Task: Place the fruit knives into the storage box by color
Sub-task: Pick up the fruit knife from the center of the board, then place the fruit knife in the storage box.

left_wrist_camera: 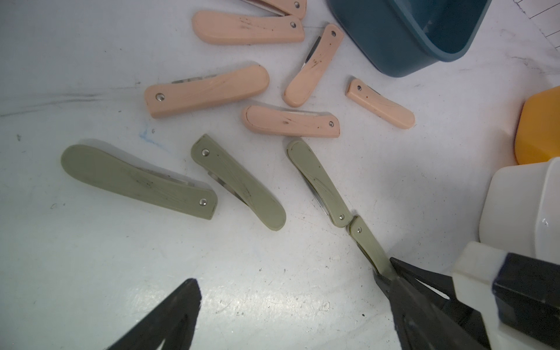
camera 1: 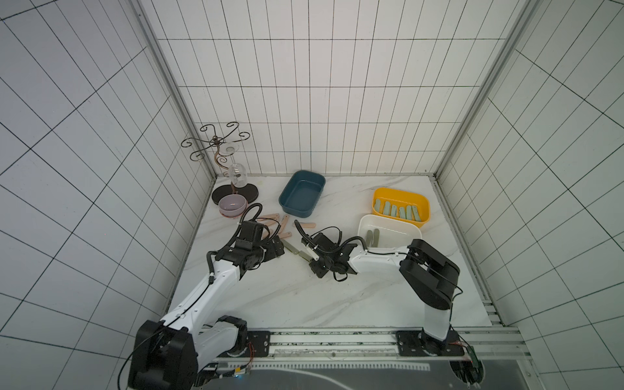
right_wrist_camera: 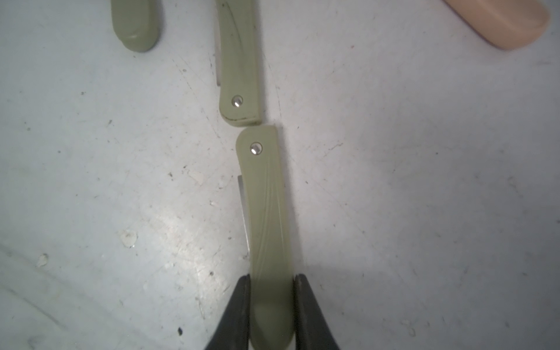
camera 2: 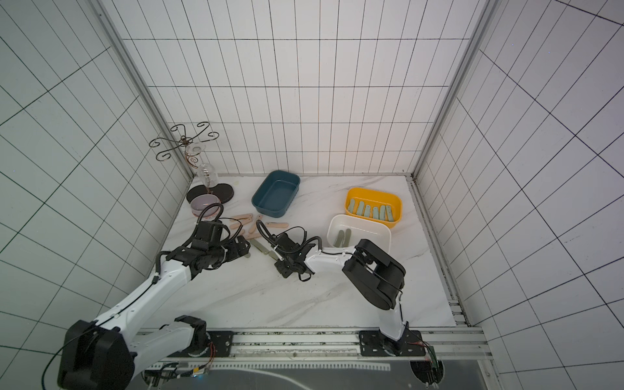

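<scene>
- right tool (right_wrist_camera: 271,288) is clamping its jaws on the rounded end of an olive knife (right_wrist_camera: 266,206), with both fingertips (right_wrist_camera: 304,303) pressing the handle's edges
- that knife is lying flat on the tabletop (right_wrist_camera: 424,181) as far as I can tell, not yet lifted
- its pivot end is sitting just beside the pivot end of a second olive knife (right_wrist_camera: 239,60); I can't tell whether they're touching
- left tool (camera 1: 274,250) is hanging by the loose knives with jaws wide apart, holding nothing
- yellow box (camera 1: 401,195) is carrying six mint knives (camera 1: 401,212) side by side; I'm seeing no mint ones outside it, so I'm judging that colour done
- white box (camera 1: 393,223) is holding two olive knives (camera 1: 375,235)
- four more olive ones are lying outside it, counting the gripped one, so olive is looking roughly a third in
- blue box (camera 1: 297,207) is looking empty
- six peach knives (left_wrist_camera: 206,91) are lying scattered on the tabletop near it, one cut off at the left wrist view's edge, none sorted
- overall I'm reading this as under halfway: one colour finished, one under way, one untouched
- I'm expecting the next move to be a lift and a carry over to the white box
- the neighbouring olive knife is sitting close enough that it could get dragged or nudged on the lift
</scene>
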Tool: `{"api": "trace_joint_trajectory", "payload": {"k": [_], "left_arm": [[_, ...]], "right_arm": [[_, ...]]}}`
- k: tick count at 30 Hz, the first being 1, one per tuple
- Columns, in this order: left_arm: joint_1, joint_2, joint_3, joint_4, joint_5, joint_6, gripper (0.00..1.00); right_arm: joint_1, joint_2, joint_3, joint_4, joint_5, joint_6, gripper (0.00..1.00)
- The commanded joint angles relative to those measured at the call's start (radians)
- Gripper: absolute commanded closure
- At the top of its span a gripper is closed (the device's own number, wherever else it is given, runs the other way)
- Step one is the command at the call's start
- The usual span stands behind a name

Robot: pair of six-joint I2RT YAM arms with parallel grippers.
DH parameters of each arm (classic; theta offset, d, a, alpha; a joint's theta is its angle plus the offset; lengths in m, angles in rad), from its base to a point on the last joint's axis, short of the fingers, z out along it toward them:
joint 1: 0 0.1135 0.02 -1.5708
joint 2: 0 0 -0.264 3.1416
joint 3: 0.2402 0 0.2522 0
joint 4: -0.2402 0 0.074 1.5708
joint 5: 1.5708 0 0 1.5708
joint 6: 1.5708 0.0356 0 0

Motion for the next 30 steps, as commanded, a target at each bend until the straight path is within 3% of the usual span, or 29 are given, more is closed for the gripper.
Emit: {"api": "trace_joint_trajectory", "payload": {"k": [1, 13, 22, 30], "left_arm": [[0.002, -0.013, 0.003, 0.029, 0.005, -0.012, 0.03], [-0.012, -0.011, 0.037, 0.035, 0.032, -0.019, 0.03], [-0.062, -0.014, 0.073, 0.041, 0.052, -0.044, 0.03], [-0.122, -0.002, 0.099, 0.061, 0.051, -0.068, 0.03]], "right_arm": [[-0.01, -0.041, -0.027, -0.093, -0.009, 0.011, 0.87], [-0.192, -0.278, -0.104, -0.123, 0.039, 0.05, 0.88], [-0.464, -0.491, -0.19, -0.159, 0.089, 0.177, 0.88], [-0.674, -0.575, -0.354, -0.119, 0.019, 0.327, 0.88]]}}
